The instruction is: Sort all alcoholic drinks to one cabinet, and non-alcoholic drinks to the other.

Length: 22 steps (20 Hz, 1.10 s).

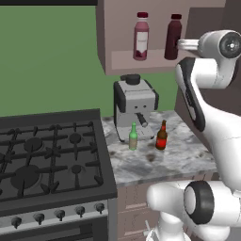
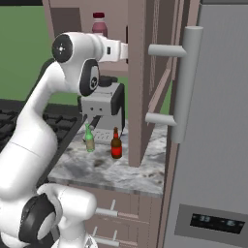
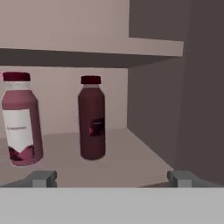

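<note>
Maroon bottle [image 3: 92, 118] upright in cabinet [image 3: 131, 162]; hand [image 3: 111, 178] wide open, empty, w/o contact.

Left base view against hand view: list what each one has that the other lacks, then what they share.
Left base view alone: the stove, the coffee machine, the marble counter, and on it the green bottle and the amber bottle, standing apart. Hand view alone: the open tool and the shelf above the bottles. Both: the pink bottle and the maroon bottle, upright side by side in the open cabinet.
</note>
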Tool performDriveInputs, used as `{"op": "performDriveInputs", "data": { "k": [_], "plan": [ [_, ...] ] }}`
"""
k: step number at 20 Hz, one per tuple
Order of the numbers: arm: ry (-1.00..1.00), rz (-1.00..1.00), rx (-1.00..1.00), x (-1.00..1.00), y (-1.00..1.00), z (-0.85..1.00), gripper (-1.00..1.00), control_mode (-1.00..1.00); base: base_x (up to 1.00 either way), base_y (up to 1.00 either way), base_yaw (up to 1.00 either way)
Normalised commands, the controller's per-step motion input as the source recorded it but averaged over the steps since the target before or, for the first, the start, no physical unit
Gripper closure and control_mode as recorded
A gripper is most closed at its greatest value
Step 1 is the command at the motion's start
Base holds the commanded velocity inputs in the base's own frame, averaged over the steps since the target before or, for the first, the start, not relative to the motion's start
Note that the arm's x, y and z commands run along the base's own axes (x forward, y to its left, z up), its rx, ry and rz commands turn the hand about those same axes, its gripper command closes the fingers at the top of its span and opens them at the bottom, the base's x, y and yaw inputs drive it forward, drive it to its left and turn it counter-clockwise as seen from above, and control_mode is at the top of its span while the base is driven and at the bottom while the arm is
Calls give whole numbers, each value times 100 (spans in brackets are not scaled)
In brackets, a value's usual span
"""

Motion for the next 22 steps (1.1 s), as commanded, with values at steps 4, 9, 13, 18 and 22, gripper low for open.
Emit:
{"op": "performDriveInputs", "data": {
  "k": [4,9,13,18,22],
  "plan": [
    [7,0,0,-63,3,-18,-100,-100,0,0,0],
    [10,0,0,-52,2,-16,-100,-100,0,0,0],
    [8,2,0,-46,6,-21,-100,-100,0,0,0],
    [9,5,0,-43,11,-22,-100,-100,0,0,0],
    [11,3,0,-33,17,-23,-100,-100,0,0,0]
  ]
}}
